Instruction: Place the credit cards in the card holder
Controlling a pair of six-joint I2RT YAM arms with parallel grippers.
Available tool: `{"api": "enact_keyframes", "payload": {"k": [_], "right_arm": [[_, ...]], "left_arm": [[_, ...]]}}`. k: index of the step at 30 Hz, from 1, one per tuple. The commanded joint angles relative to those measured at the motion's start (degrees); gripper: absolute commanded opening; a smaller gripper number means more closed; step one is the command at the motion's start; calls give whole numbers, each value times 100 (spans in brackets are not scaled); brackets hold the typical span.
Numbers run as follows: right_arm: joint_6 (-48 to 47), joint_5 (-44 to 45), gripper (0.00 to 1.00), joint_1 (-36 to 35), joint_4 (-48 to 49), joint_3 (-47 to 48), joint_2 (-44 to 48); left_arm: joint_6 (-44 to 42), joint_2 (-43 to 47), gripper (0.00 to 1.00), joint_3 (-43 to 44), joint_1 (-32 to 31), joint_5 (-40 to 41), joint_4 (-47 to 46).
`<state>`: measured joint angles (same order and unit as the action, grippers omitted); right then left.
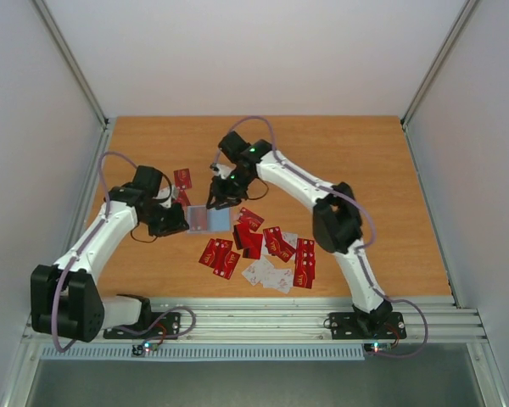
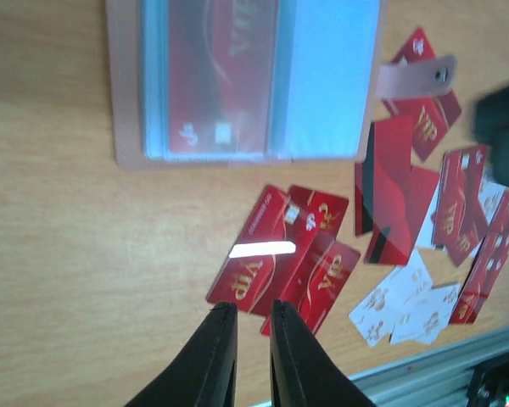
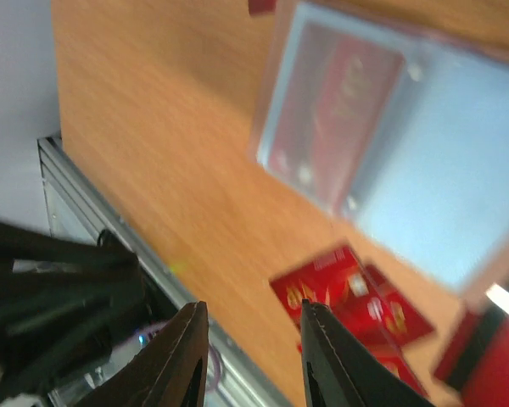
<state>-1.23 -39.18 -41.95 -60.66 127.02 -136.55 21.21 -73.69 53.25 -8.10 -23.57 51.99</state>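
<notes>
**Asker:** From above, where does everything lie?

**Robot:** The card holder (image 1: 209, 220) lies open on the table (image 1: 365, 170), between my two arms. My left gripper (image 1: 176, 222) sits just at its left edge and my right gripper (image 1: 217, 200) is over its far edge. From up there I cannot tell whether either one touches it. The credit cards (image 1: 267, 250) are scattered nearer my bases, mostly red side up, a few white. Two red cards lie farther back on the left.

**Asker:** And through your left wrist?

**Robot:** My left fingers (image 2: 220, 348) are drawn almost together with only a sliver between them, gripping nothing. Beyond them lie overlapping red cards, then the holder, with a red card showing through its clear pocket. Its strap (image 2: 417, 76) sticks out to the right.

**Asker:** The right wrist?

**Robot:** That view is blurred. My right fingers (image 3: 182, 356) stand spread apart with nothing between them, above bare wood. The holder fills the upper right, a red card behind its clear pocket, and loose red cards lie below it.
</notes>
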Motion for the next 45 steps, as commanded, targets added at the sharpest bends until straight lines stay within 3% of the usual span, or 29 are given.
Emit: {"api": "enact_keyframes", "payload": {"k": [1,7,16,23,30,38,45], "right_arm": [[316,371,33,151,1047,-1958,1525],[959,724,38,427,1872,-4416,3131],[2051,1338,50,504,1989,-6443,4803],[3707,1534,52,374,2537,-7887,5822],[4208,2258,52,-173,2098,-8184,6175],[4208,3289,54,-201,471,-7911,6729],[4086,3622,56,-201,-290,-7728,7089]], "left_arm": [[-99,293,15,88,-405,180,538],[0,302,16,-236,-1165,-5,97],[-55,-361,18,-27,-2121,-534,-620],[-364,-1251,24,607,-2611,-967,-755],[-368,-2143,30,1380,-3126,-331,-556],[584,-2839,45,1863,-4143,1294,-212],[629,-3423,51,2189,-4503,2058,-236]]}}
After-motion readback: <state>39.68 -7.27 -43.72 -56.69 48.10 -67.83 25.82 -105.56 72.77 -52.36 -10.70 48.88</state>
